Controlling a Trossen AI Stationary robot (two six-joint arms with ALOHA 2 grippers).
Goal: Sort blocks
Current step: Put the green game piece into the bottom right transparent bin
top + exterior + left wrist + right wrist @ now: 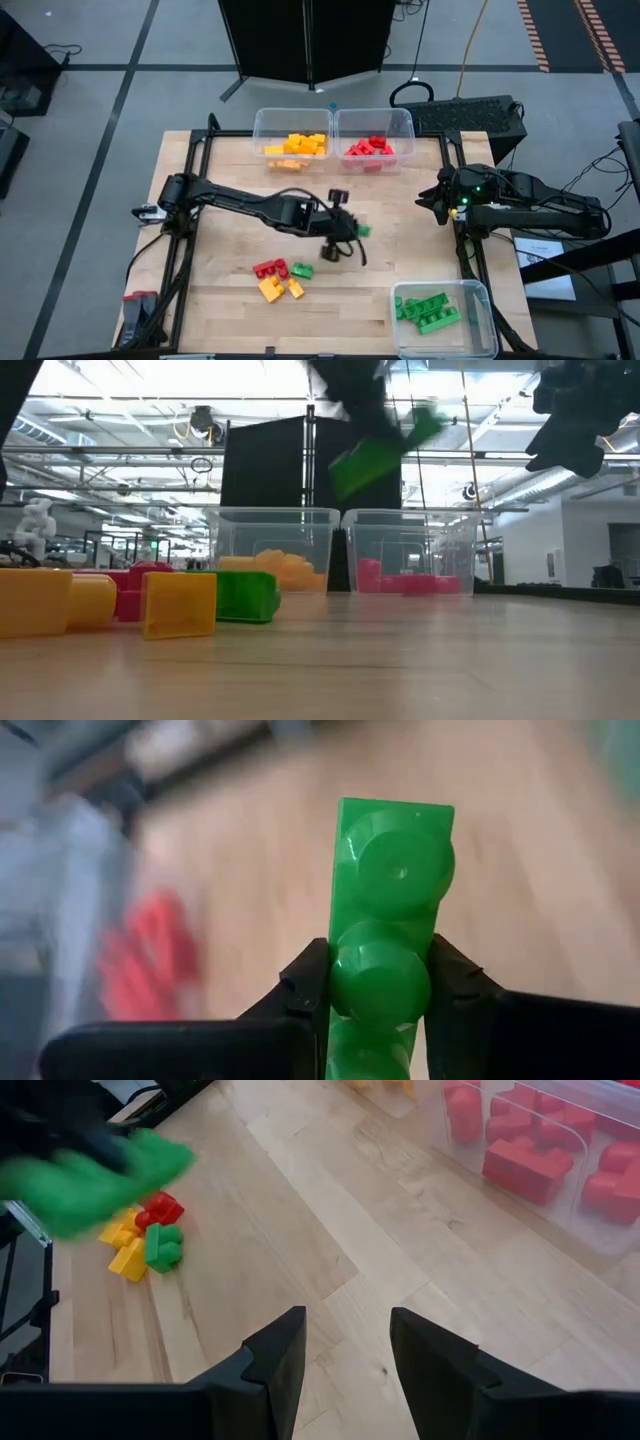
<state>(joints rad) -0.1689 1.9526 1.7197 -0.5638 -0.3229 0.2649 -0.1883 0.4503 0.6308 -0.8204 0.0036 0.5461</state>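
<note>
A green block (392, 935) is clamped in the left end effector (345, 238), raised above the desk (400, 230), just beyond the loose blocks (281, 279) lying on it. The right end effector (345, 1370) waits partly open, holding nothing, near the red bin (374, 140).

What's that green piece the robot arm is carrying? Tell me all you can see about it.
It is a green block, a small toy brick of glossy plastic, long and narrow, with one row of round studs. The left gripper holds it, its jaws pinching the brick's two long sides, so most of the brick sticks out past them. In the low view it hangs tilted, well above the wooden table and touching nothing else. From above, it is over the table's middle, beyond the small pile of loose blocks.
</note>
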